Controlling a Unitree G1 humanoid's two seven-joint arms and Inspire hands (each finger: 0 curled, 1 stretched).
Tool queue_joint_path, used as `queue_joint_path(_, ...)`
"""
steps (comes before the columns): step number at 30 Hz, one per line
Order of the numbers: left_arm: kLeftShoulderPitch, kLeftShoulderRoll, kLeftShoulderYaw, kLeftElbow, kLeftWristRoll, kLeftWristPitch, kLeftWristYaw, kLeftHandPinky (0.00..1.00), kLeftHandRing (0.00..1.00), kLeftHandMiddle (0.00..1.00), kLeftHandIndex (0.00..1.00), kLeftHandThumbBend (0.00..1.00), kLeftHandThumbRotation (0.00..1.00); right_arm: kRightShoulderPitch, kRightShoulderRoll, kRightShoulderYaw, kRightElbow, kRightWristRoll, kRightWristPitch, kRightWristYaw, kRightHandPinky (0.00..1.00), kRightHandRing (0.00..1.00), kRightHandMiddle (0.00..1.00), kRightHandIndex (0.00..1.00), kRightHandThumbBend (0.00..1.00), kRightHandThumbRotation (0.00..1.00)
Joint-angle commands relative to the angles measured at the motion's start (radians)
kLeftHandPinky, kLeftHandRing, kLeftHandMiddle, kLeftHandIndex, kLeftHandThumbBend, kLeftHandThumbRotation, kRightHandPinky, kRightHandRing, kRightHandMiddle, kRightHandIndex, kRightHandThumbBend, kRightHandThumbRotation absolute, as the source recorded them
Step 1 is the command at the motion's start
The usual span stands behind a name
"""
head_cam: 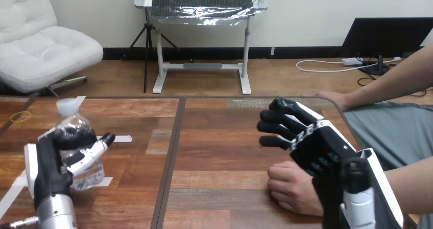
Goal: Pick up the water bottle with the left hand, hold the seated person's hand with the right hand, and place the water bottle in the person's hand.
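Left of table: left hand (46, 167) clasps water bottle (76, 128). Right hand (316, 147), fingers slack, over person's near hand (290, 189), ungripped. Risk: closed fist, bottle topples.

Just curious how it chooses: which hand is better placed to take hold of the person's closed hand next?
Right. The right hand is just beside the person's closed hand, fingers straight and free. The left hand is across the table, fingers curled round the water bottle.
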Motion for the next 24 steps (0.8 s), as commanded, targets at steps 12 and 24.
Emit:
queue_joint_path(12,-0.006,-0.013,-0.009,-0.237,-0.006,-0.103,-0.027,0.27,0.31,0.37,0.43,0.61,0.00,-0.215,-0.057,-0.175,0.092,-0.078,0.023,-0.038,0.70,0.76,0.77,0.79,0.75,0.91)
queue_joint_path(24,0.043,-0.033,-0.015,-0.418,-0.011,-0.053,-0.058,0.26,0.31,0.37,0.42,0.64,0.00,-0.339,-0.167,-0.281,0.220,-0.085,0.011,-0.004,0.70,0.77,0.78,0.79,0.71,0.88)
